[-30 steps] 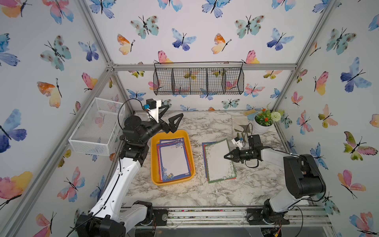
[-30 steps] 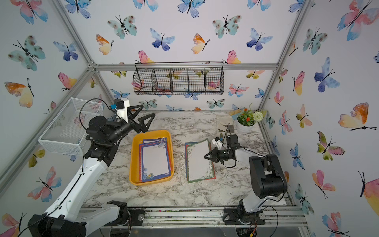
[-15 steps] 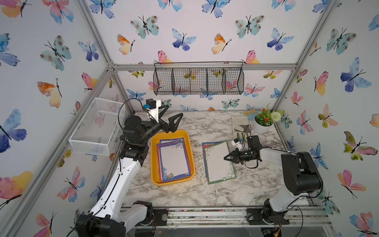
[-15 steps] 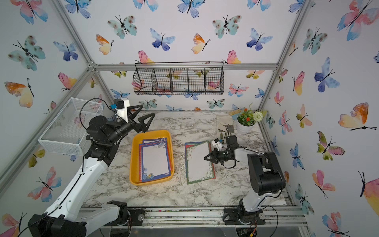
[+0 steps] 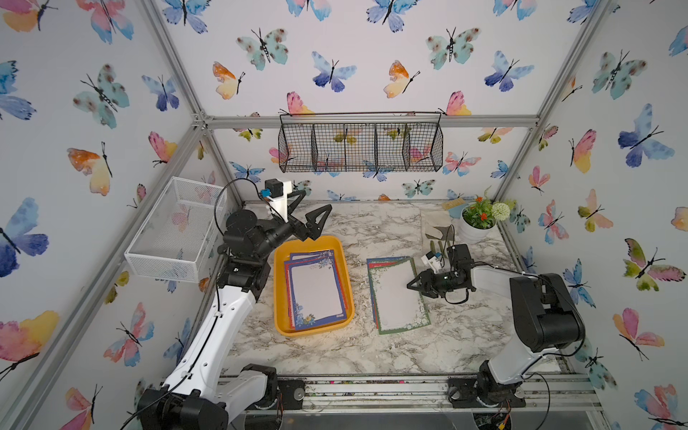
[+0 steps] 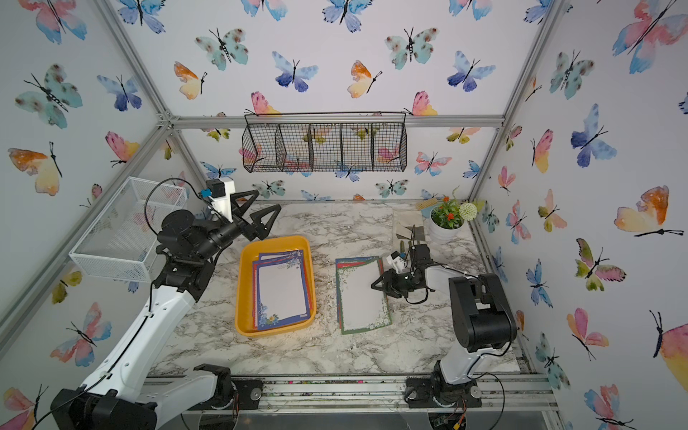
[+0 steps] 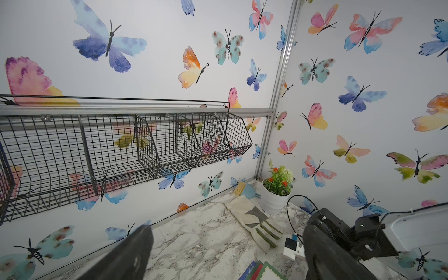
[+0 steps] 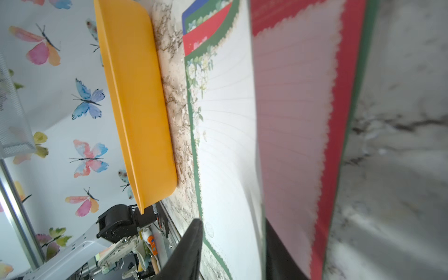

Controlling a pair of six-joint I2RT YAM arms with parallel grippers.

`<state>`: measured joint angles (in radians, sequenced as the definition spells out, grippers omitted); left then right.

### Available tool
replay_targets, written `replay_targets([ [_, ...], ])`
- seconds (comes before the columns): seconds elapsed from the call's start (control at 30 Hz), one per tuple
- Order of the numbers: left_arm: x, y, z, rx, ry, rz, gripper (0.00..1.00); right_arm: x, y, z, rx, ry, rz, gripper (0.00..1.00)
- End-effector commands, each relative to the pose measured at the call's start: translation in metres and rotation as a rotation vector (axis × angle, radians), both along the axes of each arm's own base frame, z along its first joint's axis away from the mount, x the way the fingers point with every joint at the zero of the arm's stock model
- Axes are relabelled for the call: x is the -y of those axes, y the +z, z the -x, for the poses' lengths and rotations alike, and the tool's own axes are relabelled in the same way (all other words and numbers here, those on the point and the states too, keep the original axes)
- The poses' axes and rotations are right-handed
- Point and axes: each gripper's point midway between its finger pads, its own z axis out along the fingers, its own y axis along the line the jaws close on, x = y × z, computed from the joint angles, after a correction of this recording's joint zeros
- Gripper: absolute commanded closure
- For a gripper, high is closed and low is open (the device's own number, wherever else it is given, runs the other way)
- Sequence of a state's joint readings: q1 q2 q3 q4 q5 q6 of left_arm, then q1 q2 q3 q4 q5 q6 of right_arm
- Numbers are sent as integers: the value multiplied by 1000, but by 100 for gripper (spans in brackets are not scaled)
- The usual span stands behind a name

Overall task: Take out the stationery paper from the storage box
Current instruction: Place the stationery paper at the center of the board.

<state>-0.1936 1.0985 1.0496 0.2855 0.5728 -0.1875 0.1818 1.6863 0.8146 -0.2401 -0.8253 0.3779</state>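
The marble table fills the lower middle of both top views. On it sit the yellow storage box at middle left, a pile of stationery paper right of it, and a white flower pot and a glove at upper right.

You have a black wire basket on the far wall, a white mesh basket left, a potted plant and gardening glove at the desk's far right.
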Motion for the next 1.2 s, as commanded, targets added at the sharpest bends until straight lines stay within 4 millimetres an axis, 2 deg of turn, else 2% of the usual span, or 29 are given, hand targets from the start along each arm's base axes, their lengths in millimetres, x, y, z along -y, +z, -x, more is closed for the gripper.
replay_targets([
  [0.0,-1,4,0,11,9,3,2,14,3,-8,28,-36,103,58],
  [0.2,-1,3,0,8,13,4,2,34,9,-15,75,-73,243,56],
  [0.37,-2,3,-1,6,19,4,2,53,23,-24,141,-115,365,55],
  [0.53,-3,4,-2,5,30,3,2,59,36,-26,176,-129,396,55],
  [0.7,-4,4,-3,2,33,4,2,58,38,-22,186,-130,384,55],
  [0.9,-8,-2,-12,-45,75,3,2,52,45,-19,212,-141,329,55],
  [1.03,-22,-14,-32,-148,187,-3,2,47,56,-22,243,-160,285,55],
  [1.17,-29,-32,-38,-260,234,-33,2,41,70,-27,271,-179,233,55],
])
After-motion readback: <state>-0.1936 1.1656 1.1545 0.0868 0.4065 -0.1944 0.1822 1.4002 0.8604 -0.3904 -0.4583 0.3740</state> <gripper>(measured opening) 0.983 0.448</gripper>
